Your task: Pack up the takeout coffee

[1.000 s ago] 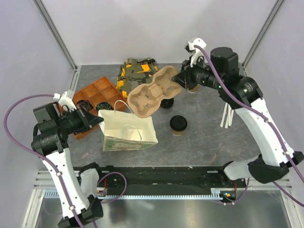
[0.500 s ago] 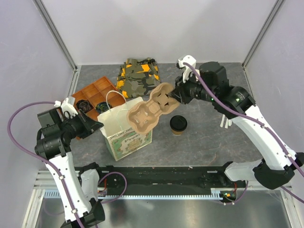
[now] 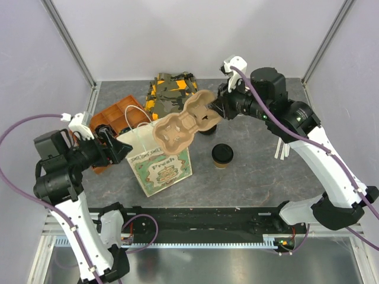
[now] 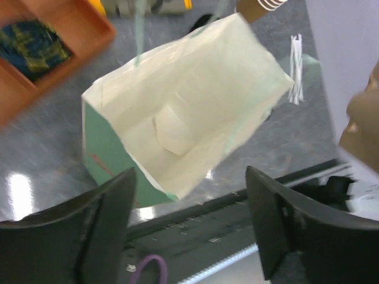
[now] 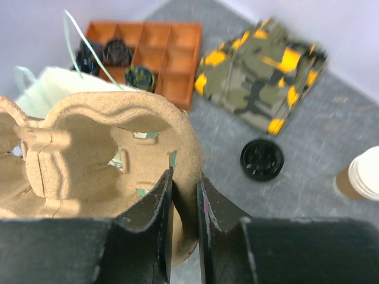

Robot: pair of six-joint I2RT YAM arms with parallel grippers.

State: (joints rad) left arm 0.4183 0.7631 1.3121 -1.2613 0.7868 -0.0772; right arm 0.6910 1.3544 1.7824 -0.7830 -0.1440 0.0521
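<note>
The takeout coffee (image 3: 222, 155), a brown cup with a black lid, stands on the grey table right of the printed paper bag (image 3: 161, 161). The bag stands upright with its mouth open (image 4: 183, 130). My left gripper (image 3: 118, 149) is open just left of the bag, its jaws wide apart and empty (image 4: 189, 175). My right gripper (image 3: 216, 112) is shut on the rim of a pulp cup carrier (image 3: 183, 123), which hangs tilted above the bag's mouth. In the right wrist view its fingers (image 5: 161, 195) pinch the carrier's edge (image 5: 89, 154).
An orange compartment tray (image 3: 118, 115) sits behind the bag. A camouflage cloth (image 3: 172, 92) lies at the back. A loose black lid (image 5: 262, 160) and a stack of lidless cups (image 5: 361, 174) are near it. White straws (image 3: 281, 145) lie at the right.
My left gripper opened and let go of the bag, which now stands more upright. My right arm kept the cup carrier over the bag's mouth.
</note>
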